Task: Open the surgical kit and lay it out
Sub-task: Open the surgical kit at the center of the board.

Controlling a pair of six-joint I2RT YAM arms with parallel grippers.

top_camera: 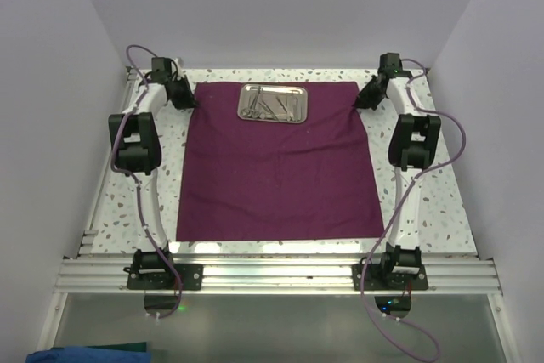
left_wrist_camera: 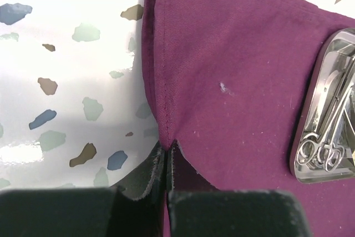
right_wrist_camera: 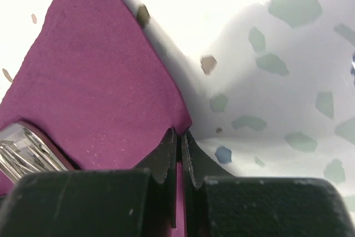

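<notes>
The plum cloth wrap (top_camera: 279, 163) lies spread flat over the table's middle. The small shiny steel tray (top_camera: 272, 103) sits on its far edge and holds several thin silver scissors and forceps (top_camera: 274, 105). My left gripper (top_camera: 189, 99) is shut on the cloth's far left corner; in the left wrist view its jaws (left_wrist_camera: 166, 149) pinch the hemmed edge (left_wrist_camera: 161, 70), with the tray (left_wrist_camera: 327, 115) to the right. My right gripper (top_camera: 364, 96) is shut on the far right corner; the right wrist view shows cloth (right_wrist_camera: 105, 98) pinched at the gripper (right_wrist_camera: 180, 137) and the tray (right_wrist_camera: 28, 156) at lower left.
The speckled white tabletop (top_camera: 425, 201) shows on both sides of the cloth. An aluminium rail (top_camera: 272, 276) with both arm bases runs along the near edge. White walls close in the back and sides.
</notes>
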